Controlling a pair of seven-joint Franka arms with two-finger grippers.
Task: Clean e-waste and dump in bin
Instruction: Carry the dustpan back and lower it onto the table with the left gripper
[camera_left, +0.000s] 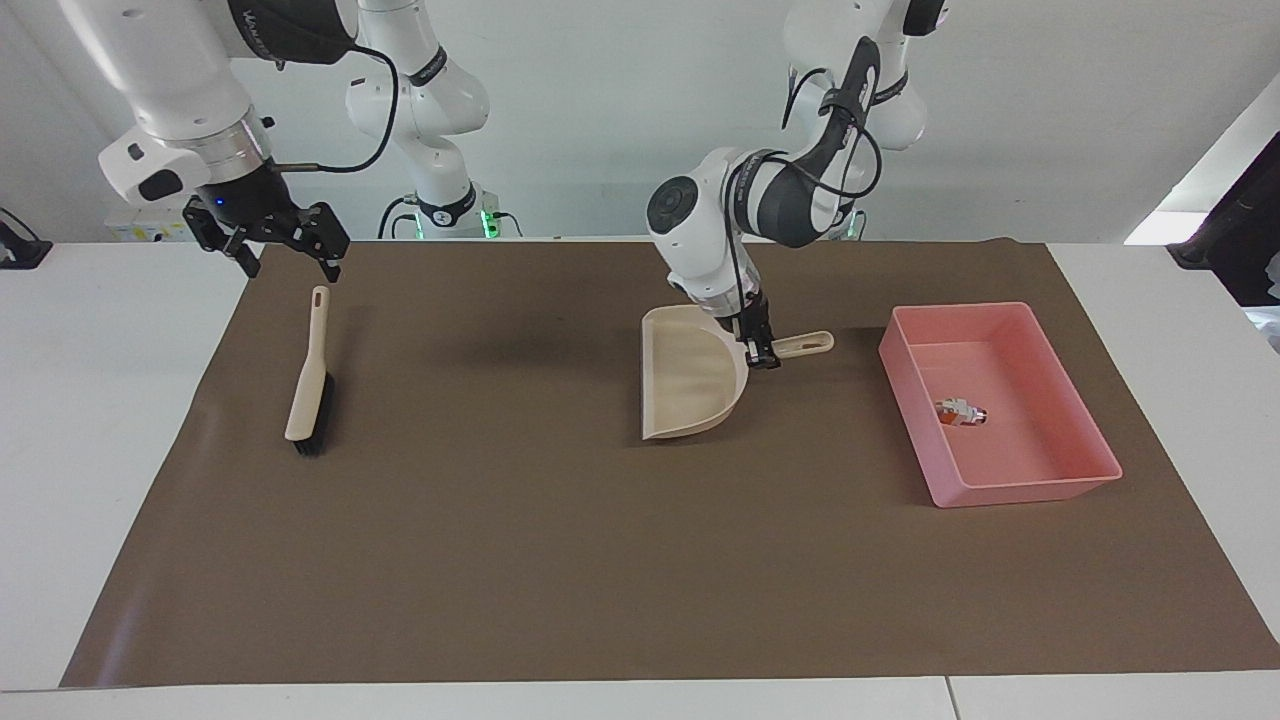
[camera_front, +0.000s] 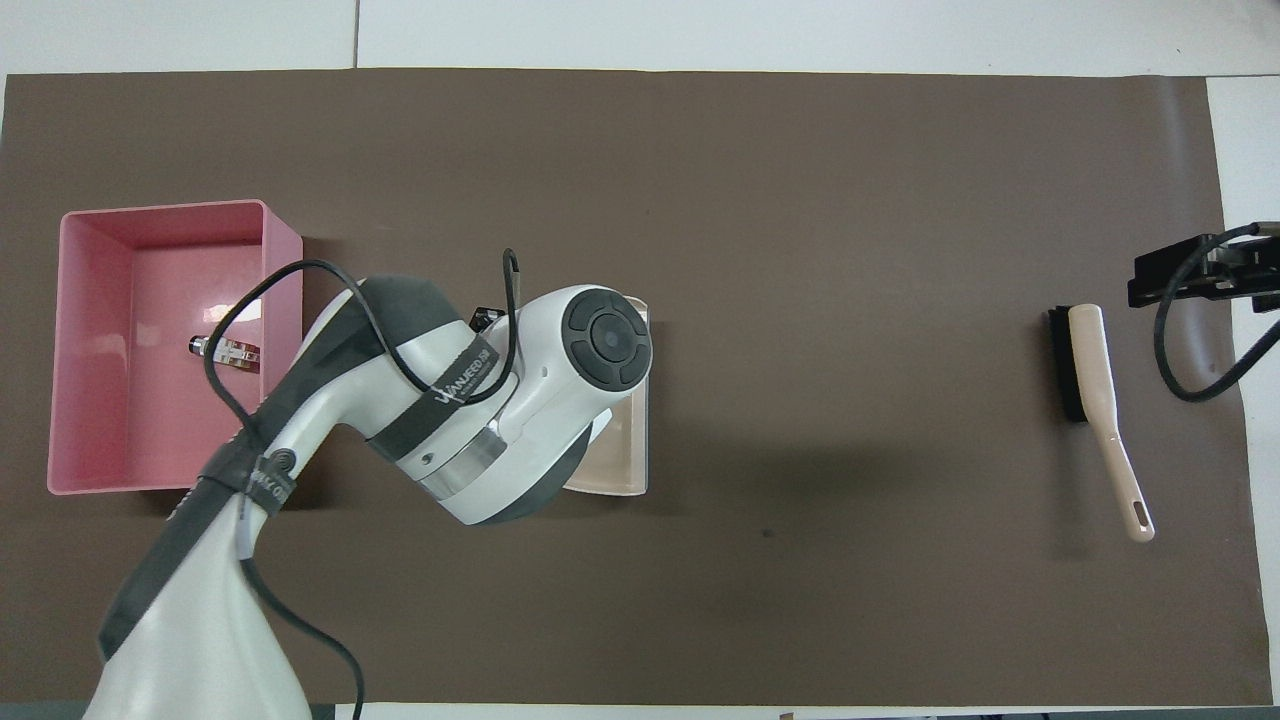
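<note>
The pink bin (camera_left: 1020, 488) stands on the brown mat toward the left arm's end of the table; it also shows in the overhead view (camera_front: 62, 400). One piece of e-waste (camera_left: 960, 410), white with orange bits, lies inside it (camera_front: 228, 351). The smaller black block is not visible. My left gripper (camera_left: 762, 352) is shut on the handle of the beige dustpan (camera_left: 690, 375), held low at the mat's middle, beside the bin; the arm hides most of the pan from above (camera_front: 628, 440). My right gripper (camera_left: 290, 260) is open and empty, raised off to the side of the brush's bristle end.
A beige brush with black bristles (camera_left: 308, 378) lies on the mat toward the right arm's end (camera_front: 1095, 395). The brown mat (camera_left: 560, 560) covers most of the white table.
</note>
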